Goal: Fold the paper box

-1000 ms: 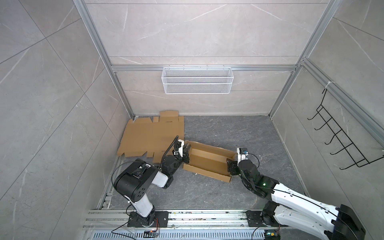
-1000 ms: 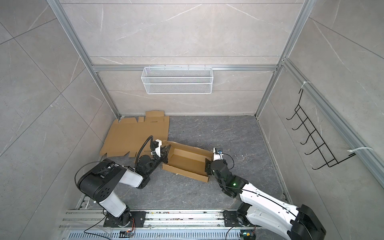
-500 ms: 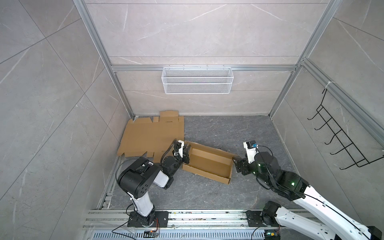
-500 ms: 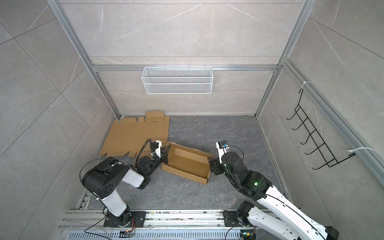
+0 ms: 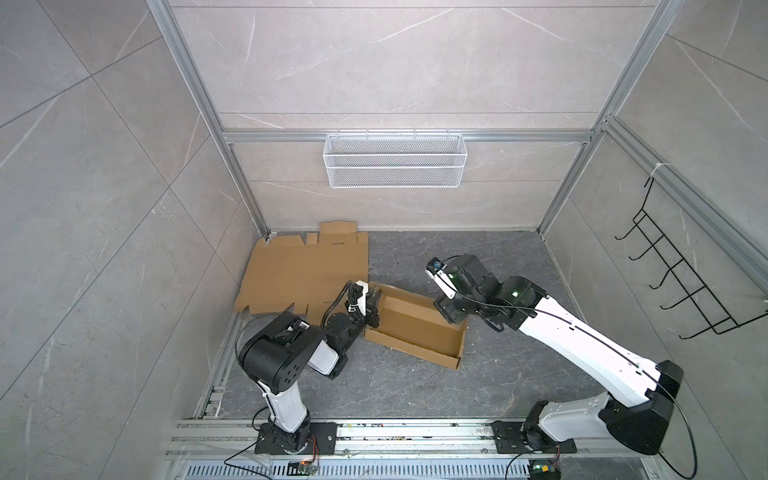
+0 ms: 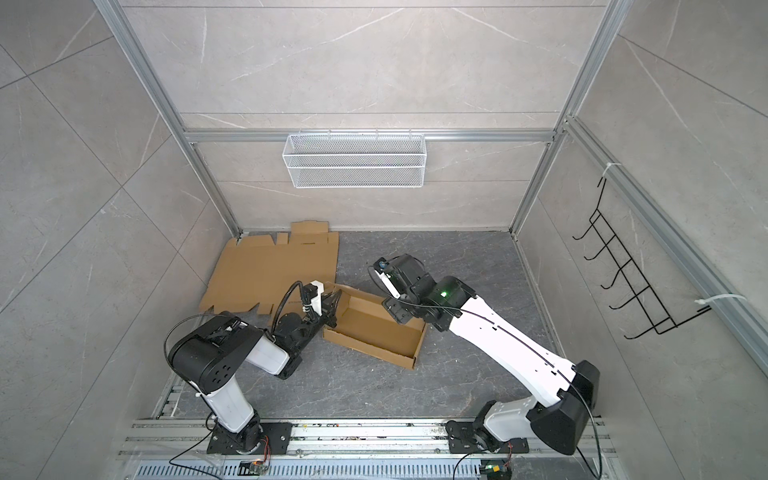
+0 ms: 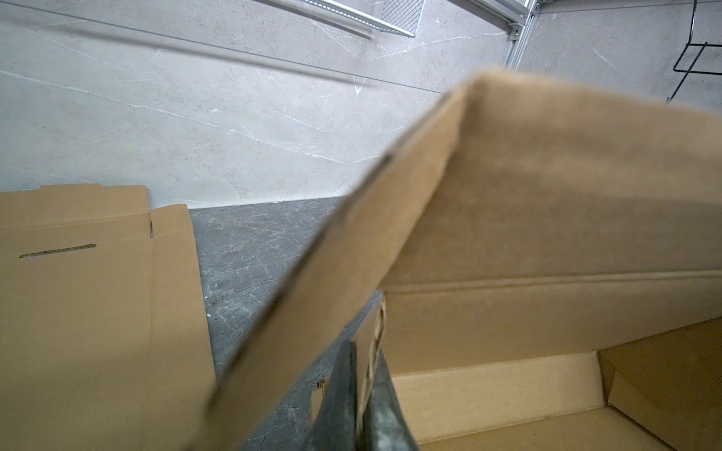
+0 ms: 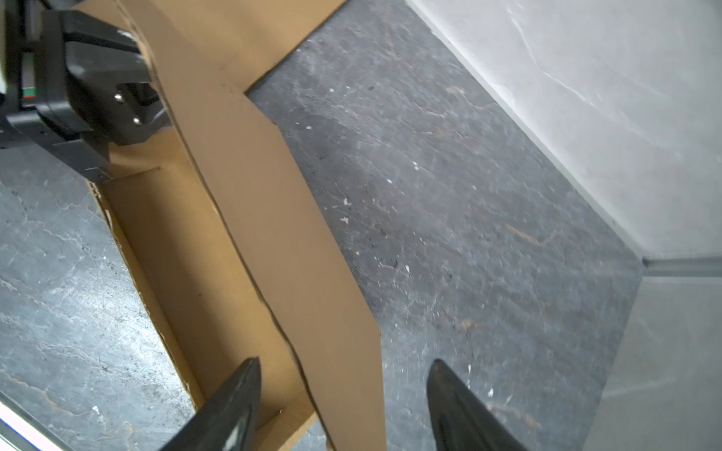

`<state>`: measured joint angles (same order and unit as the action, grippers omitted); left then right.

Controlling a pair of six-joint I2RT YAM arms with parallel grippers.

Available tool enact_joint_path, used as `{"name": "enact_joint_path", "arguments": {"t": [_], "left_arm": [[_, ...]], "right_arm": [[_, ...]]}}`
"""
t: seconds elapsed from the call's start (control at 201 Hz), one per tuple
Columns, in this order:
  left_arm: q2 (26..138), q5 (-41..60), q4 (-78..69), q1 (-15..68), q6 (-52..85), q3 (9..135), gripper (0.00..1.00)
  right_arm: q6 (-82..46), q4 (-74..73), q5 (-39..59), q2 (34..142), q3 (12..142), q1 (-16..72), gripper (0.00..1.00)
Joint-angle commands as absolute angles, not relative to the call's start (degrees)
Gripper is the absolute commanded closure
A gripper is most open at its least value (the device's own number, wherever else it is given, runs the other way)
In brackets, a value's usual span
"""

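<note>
The cardboard box [image 5: 415, 328] sits on the grey worktop [image 5: 415, 386], about midway between its left and right edges. It lies slantwise, its right end nearer the front edge. It is open at the top, with its long walls standing and the bottom showing inside.

The left claw [image 5: 372, 309] is at the box's left end. In the left wrist view the left claw [image 7: 365, 347] is closed tight, with a narrow strip of the end wall pinched between its two dark fingers [image 7: 340, 390]. A long panel of the box rises slantwise in front of that camera.

The right claw [image 5: 451, 316] hangs over the far right corner of the box. In the right wrist view the right claw [image 8: 344, 361] is spread wide. One finger [image 8: 230, 406] is over the inside of the box and the other is over bare worktop, with the far long wall passing between them. Neither finger can be seen touching the cardboard, so it holds nothing.

A flat cardboard sheet [image 5: 303, 274] lies in the far left corner of the worktop, its near right corner just beside the box's left end.
</note>
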<state>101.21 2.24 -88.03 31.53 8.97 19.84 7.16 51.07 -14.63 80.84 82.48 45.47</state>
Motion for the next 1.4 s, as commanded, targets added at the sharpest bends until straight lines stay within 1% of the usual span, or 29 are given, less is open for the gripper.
{"name": "enact_joint_path", "arguments": {"t": [0.0,0.065,0.164,0.279,0.338,0.393,0.592,0.682,0.762,0.956,1.065,1.219,1.319,1.394], "left_arm": [[104.25,2.80,-79.10,31.95,8.93,17.67,1.00],[104.16,2.73,-79.09,31.94,8.96,17.66,1.00],[103.64,2.66,-79.00,31.93,9.09,17.48,1.00],[102.44,2.36,-77.76,31.91,9.21,17.31,1.00],[101.58,2.25,-76.84,31.96,9.38,17.13,0.98],[100.48,2.17,-75.75,31.94,9.64,16.92,0.95],[94.51,2.17,-70.20,31.95,10.58,15.54,0.82],[89.58,2.16,-66.20,31.95,10.68,14.40,0.73],[83.65,1.64,-60.55,31.92,10.37,13.46,0.69],[64.97,-4.33,-36.57,31.88,9.27,14.63,0.65],[56.58,-6.84,-24.20,30.69,9.81,17.45,0.65],[50.22,-10.79,-13.27,28.51,15.03,21.43,0.64],[48.22,-10.55,-6.21,25.98,19.02,25.89,0.61],[48.80,-7.47,-0.54,23.47,22.06,30.80,0.57]], "right_arm": [[11.96,51.48,-12.30,84.54,85.77,45.91,0.34],[12.77,51.55,-10.82,87.10,87.01,46.01,0.40],[13.74,51.80,-10.30,89.79,87.75,46.54,0.52],[13.97,51.31,-10.46,90.36,86.99,47.46,0.67],[13.72,50.48,-10.01,90.01,85.80,47.73,0.73],[13.30,49.84,-9.83,89.83,84.46,48.18,0.77],[11.61,46.27,-14.64,89.39,78.93,51.88,0.83],[11.35,44.94,-17.71,89.43,77.31,53.71,0.85],[11.27,44.46,-19.98,89.56,76.39,54.82,0.86],[12.09,43.20,-22.64,89.52,75.09,56.49,0.87],[12.99,43.02,-24.24,90.23,74.21,58.16,0.88],[14.09,42.98,-27.69,91.40,72.52,60.15,0.89],[15.34,42.90,-29.44,90.85,71.03,61.54,0.89],[16.53,42.68,-31.06,89.89,69.80,62.58,0.89]]}}
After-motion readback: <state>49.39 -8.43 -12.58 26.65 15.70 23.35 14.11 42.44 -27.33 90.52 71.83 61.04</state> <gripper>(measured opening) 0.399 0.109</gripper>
